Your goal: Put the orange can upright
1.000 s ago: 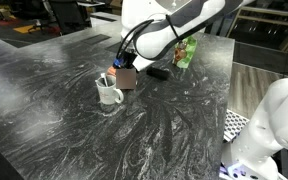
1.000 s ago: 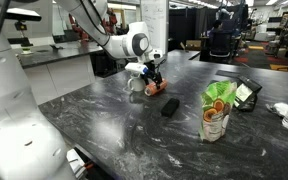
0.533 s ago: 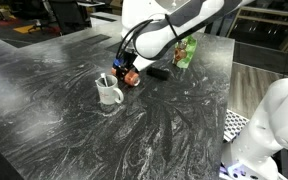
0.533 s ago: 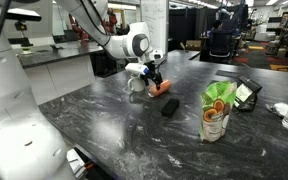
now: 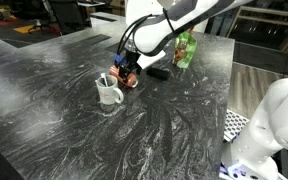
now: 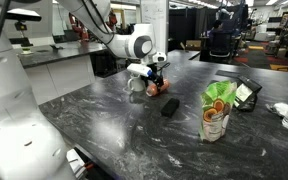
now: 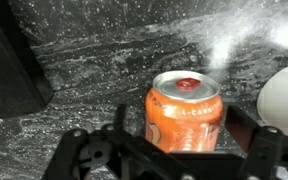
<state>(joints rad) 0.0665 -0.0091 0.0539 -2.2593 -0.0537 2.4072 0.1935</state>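
In the wrist view, a black block (image 7: 12,70) is lying at the left on the dark marbled surface (image 7: 114,40). The orange can (image 7: 184,112) is sitting in the middle, its silvery top rim and red tab area facing the camera, white lettering running across its orange-red side. The gripper (image 7: 184,150) is holding its fingers (image 7: 246,130) open around the can. A white mug (image 7: 284,98) is showing at the right edge. In an exterior view, the mug (image 5: 109,92) is standing left of the can (image 5: 130,77), which is resting on the surface, a green packet (image 5: 187,50) standing further right.
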